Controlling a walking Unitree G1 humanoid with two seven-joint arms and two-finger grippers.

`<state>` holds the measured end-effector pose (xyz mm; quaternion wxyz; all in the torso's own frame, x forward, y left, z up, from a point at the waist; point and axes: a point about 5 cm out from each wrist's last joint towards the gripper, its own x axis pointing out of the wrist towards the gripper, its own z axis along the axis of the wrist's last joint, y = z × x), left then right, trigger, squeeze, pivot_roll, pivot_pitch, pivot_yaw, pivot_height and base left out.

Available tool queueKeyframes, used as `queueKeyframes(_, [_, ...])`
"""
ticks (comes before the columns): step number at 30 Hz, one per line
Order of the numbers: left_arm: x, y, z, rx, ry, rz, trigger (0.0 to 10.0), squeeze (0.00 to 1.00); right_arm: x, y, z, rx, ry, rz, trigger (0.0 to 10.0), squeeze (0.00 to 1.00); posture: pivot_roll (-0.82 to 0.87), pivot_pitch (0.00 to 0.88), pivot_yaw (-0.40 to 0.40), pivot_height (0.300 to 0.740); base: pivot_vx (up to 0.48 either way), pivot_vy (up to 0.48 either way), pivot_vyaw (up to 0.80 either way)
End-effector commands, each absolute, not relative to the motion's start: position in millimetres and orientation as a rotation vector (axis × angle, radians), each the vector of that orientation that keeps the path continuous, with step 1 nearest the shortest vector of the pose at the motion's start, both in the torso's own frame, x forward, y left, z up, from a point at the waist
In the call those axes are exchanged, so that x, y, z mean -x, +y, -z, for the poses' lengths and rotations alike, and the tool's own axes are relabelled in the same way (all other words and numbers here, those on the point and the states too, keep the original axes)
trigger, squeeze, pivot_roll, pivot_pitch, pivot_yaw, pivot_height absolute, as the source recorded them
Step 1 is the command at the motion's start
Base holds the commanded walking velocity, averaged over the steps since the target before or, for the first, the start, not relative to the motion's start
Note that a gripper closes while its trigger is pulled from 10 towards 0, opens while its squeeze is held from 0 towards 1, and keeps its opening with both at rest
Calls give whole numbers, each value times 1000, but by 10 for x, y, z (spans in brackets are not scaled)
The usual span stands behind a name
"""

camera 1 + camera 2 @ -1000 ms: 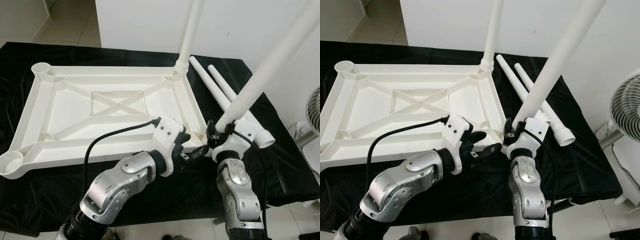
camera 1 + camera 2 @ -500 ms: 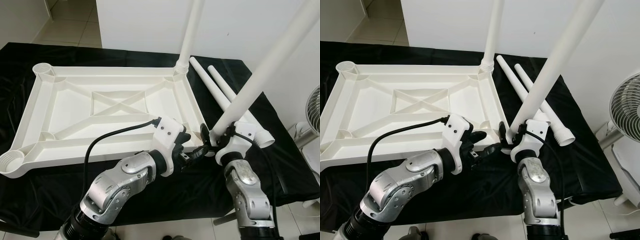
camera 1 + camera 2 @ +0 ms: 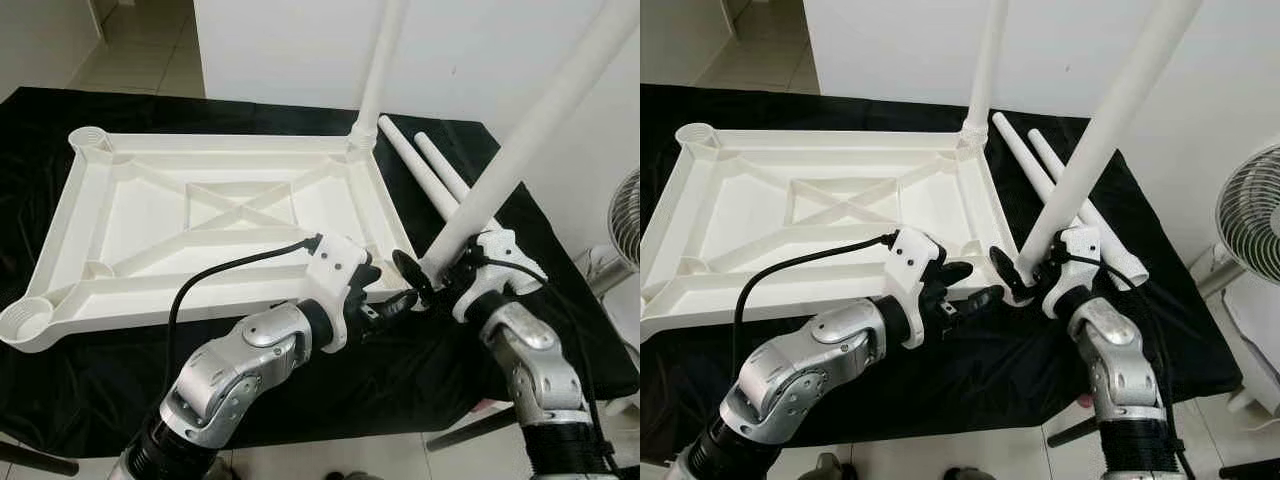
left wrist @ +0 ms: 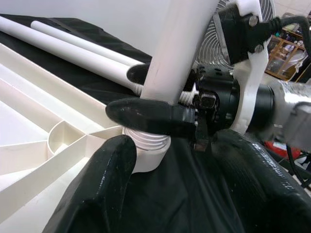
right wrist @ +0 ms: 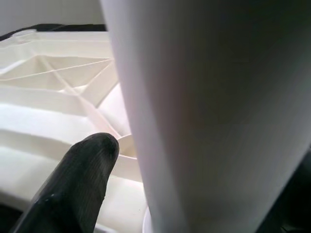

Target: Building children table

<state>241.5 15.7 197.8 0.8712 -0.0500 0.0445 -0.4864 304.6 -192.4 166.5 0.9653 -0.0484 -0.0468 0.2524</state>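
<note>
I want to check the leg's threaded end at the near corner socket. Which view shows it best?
The left wrist view: the threaded end sits at the corner socket, below the right pincer gripping the leg. Both eye views show it small, behind the pincers. The right wrist view shows mostly the leg's shaft.

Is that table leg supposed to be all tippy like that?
The leg in the right hand leans away to the robot's right, while the far leg stands straight up in its corner. The tilted leg meets the near corner socket of the upside-down tabletop at a slant, so it looks crooked.
</note>
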Motion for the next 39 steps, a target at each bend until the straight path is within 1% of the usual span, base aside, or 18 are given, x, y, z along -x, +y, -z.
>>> queueKeyframes(1, [-2396, 123, -1971, 99, 98, 1082, 10000, 0, -3070, -2021, -1647, 103, -76, -522, 2471, 0, 7, 109, -79, 740, 0, 0, 0])
queueKeyframes(6, [-2395, 125, -1971, 98, 98, 1081, 10000, 0, -3083, -2052, -1623, 95, -51, -554, 2471, 0, 7, 109, -79, 740, 0, 0, 0])
queueKeyframes(7, [-2396, 127, -1970, 97, 98, 1079, 10000, 0, -3069, -2066, -1593, 92, -38, -575, 0, 0, 12, 111, -78, 740, 0, 0, 0])
queueKeyframes(10, [-2395, 131, -1972, 97, 98, 1076, 10000, 0, -3038, -2108, -1522, 86, -9, -635, 0, 0, 14, 114, -77, 740, 0, 0, 0])
queueKeyframes(18, [-2385, 135, -1970, 95, 99, 1079, 10000, 0, -3037, -2138, -1513, 66, -26, -619, 0, 0, 11, 117, -76, 740, 0, 0, 0])
queueKeyframes(19, [-2384, 136, -1968, 96, 100, 1079, 10000, 0, -3040, -2128, -1521, 59, -31, -596, 10000, 0, 10, 118, -76, 740, 0, 0, 0])
queueKeyframes(26, [-2378, 136, -1965, 96, 102, 1078, 10000, 0, -3012, -2067, -1535, 38, -41, -534, 10000, 0, 14, 120, -79, 740, 0, 0, 0])
queueKeyframes(28, [-2371, 136, -1960, 99, 105, 1077, 10000, 0, -2985, -2009, -1490, 51, -13, -442, 10000, 0, 10, 122, -82, 740, 0, 0, 0])
queueKeyframes(29, [-2371, 136, -1960, 99, 105, 1077, 10000, 0, -2985, -2009, -1490, 51, -13, -442, 10000, 0, 10, 122, -82, 740, 0, 0, 0])
queueKeyframes(31, [-2371, 133, -1956, 100, 105, 1078, 10000, 0, -2959, -1896, -1510, 30, -28, -389, 10000, 0, 9, 121, -84, 740, 0, 0, 0])
queueKeyframes(36, [-2371, 131, -1955, 101, 105, 1079, 10000, 0, -2939, -1810, -1536, 7, -43, -359, 10000, 0, 9, 117, -87, 740, 0, 0, 0])
queueKeyframes(37, [-2372, 131, -1954, 100, 105, 1080, 10000, 0, -2929, -1760, -1549, -7, -53, -330, 10000, 0, 9, 115, -88, 740, 0, 0, 0])
queueKeyframes(39, [-2372, 131, -1954, 100, 105, 1080, 10000, 0, -2929, -1760, -1549, -7, -53, -330, 10000, 0, 9, 115, -88, 740, 0, 0, 0])
